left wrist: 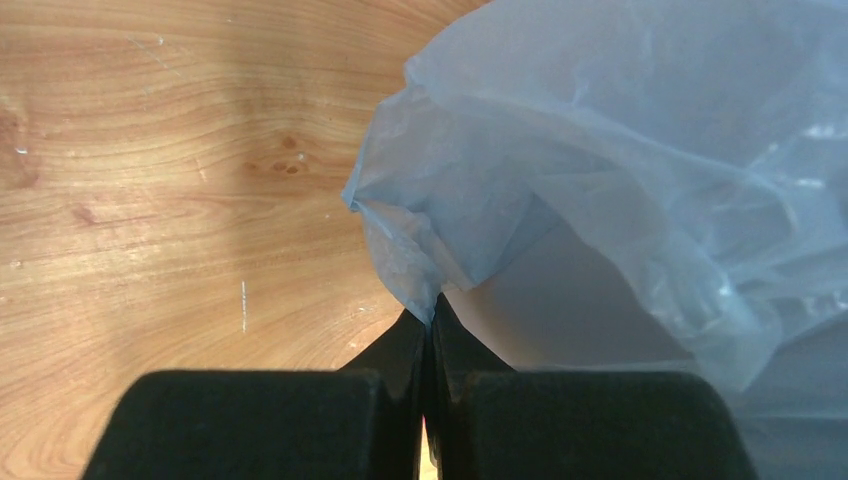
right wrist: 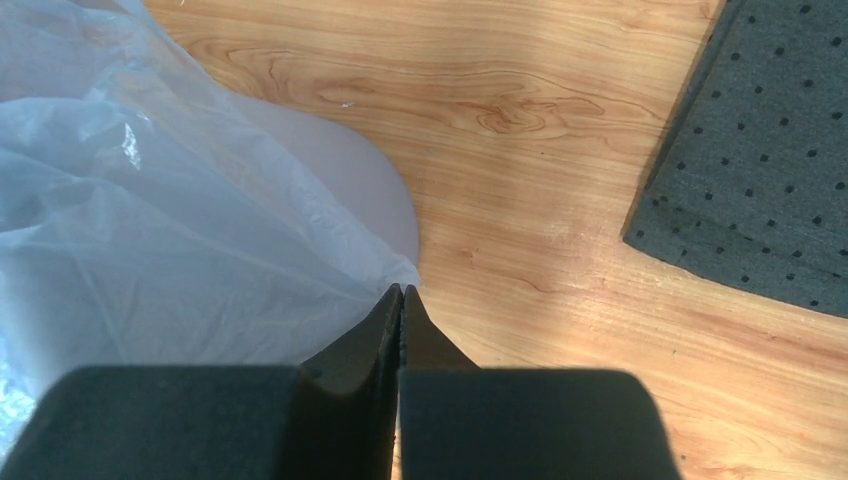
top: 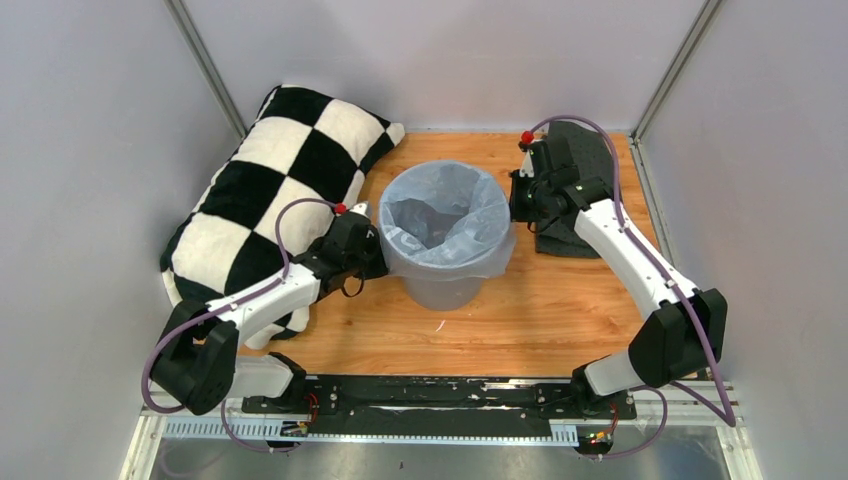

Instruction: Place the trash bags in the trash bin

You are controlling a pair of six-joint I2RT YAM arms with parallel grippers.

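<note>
The light grey trash bin (top: 445, 290) stands upright in the middle of the wooden table. The pale blue trash bag (top: 445, 215) lines it, open at the top, with its edge folded down over the rim. My left gripper (top: 380, 258) is at the bin's left side, shut on the bag's hanging edge. In the left wrist view the bag (left wrist: 620, 150) runs into the gripper's closed tips (left wrist: 432, 312) beside the bin wall (left wrist: 570, 310). My right gripper (top: 514, 205) is at the bin's right side. In the right wrist view its tips (right wrist: 401, 292) are shut at the bag's lower edge (right wrist: 150, 250), against the bin (right wrist: 350, 170).
A black-and-white checkered pillow (top: 270, 190) lies at the back left, close to the left arm. A dark grey dotted cloth (top: 590, 150) lies at the back right under the right arm, and it also shows in the right wrist view (right wrist: 760, 180). Grey walls enclose the table.
</note>
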